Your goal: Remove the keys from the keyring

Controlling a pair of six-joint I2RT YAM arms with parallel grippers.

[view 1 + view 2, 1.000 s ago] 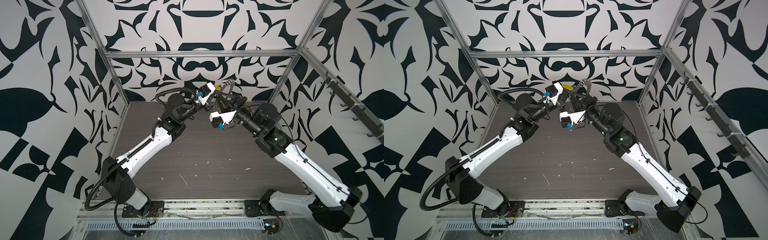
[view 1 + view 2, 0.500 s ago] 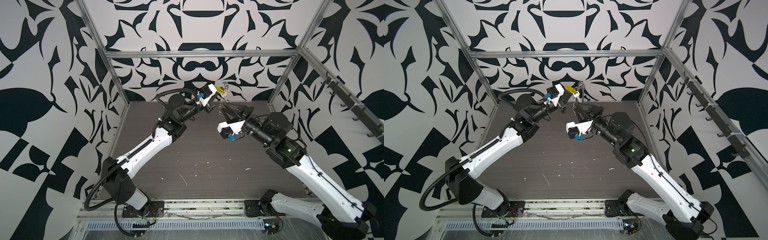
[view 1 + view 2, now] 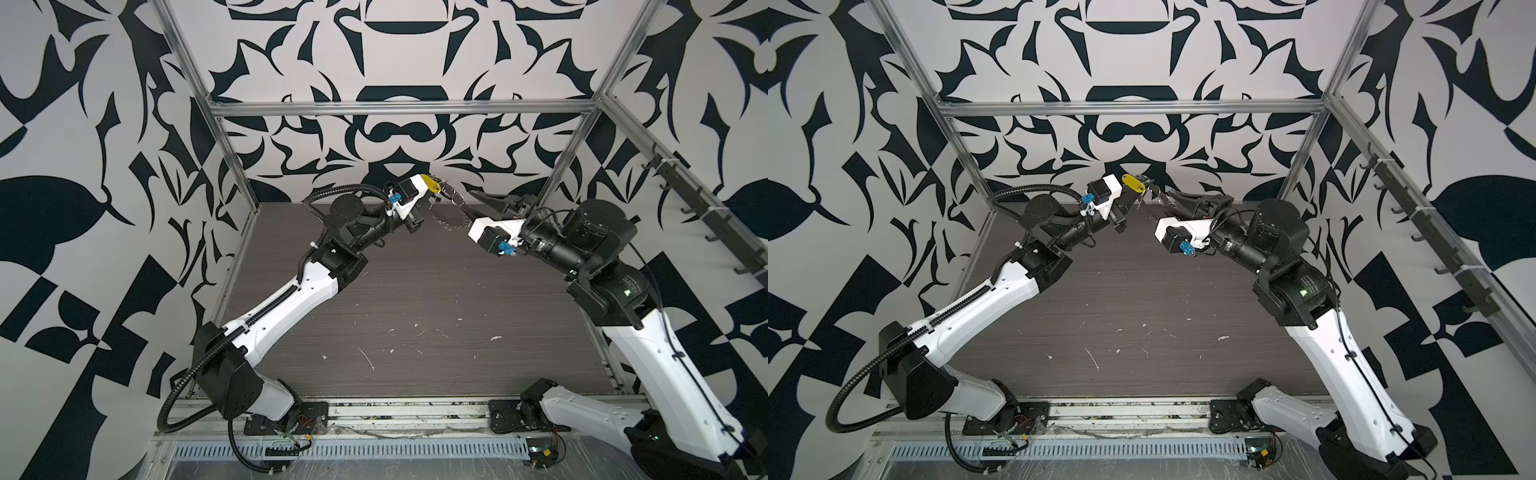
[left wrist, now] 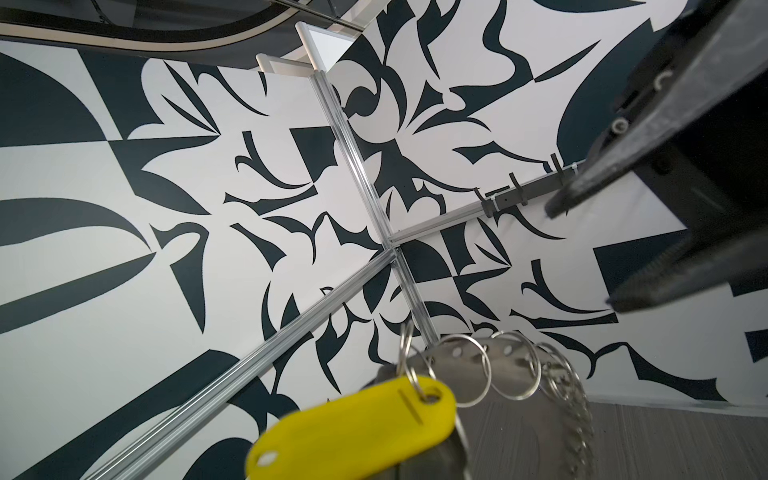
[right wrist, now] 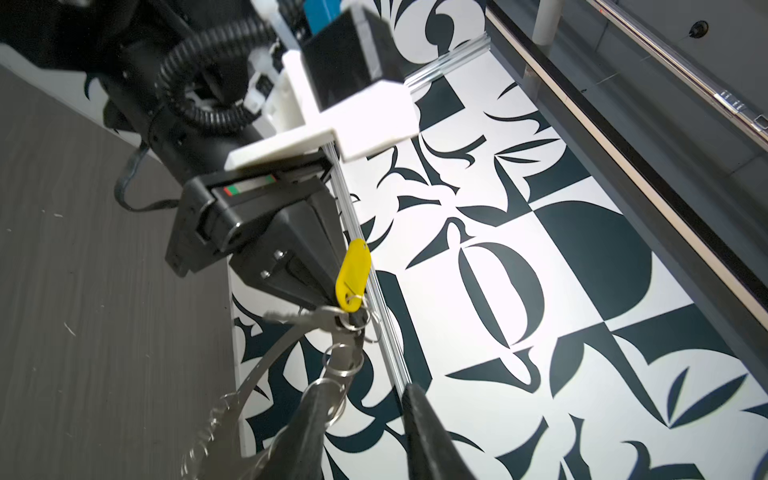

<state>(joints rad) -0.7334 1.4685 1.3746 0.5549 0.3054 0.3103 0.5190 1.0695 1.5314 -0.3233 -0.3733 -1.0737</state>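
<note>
Slanting up from the left of both top views, the left arm was seen raised well above the dark grey wood-grain counter point(image 3: 415, 299), close to the patterned back wall. Its pincer point(image 5: 330, 297) was closed on the large thin silver metal hoop point(image 5: 266, 361), at the spot where the metal pieces bunched together. Which exact piece lay between the fingers could not be told. So high and firm a hold was judged to serve as an anchor: the bunch hung clear of the counter and could be worked from the other side.

The small yellow oblong plastic tag point(image 4: 353, 424) stood just beside those fingertips, joined to the cluster by its tiny silver split ring point(image 5: 353, 296). From the same spot the hoop curved away downward in the air between the two arms. It was fringed with small silvery rings and plates point(image 4: 465, 370).

Further right, the right pincer point(image 5: 365, 395) was held near the bunch with its jaws parted, and nothing was gripped. One finger point(image 5: 309, 419) touched, or lay just behind, one of the hanging small rings; which of the two could not be told.

The tag was therefore judged not yet removed. The parted jaws, aimed at the tag's end of the bunch, were taken as readiness for a nip there. The tag's own ring was judged to be the part that must be threaded off the hoop.
</note>
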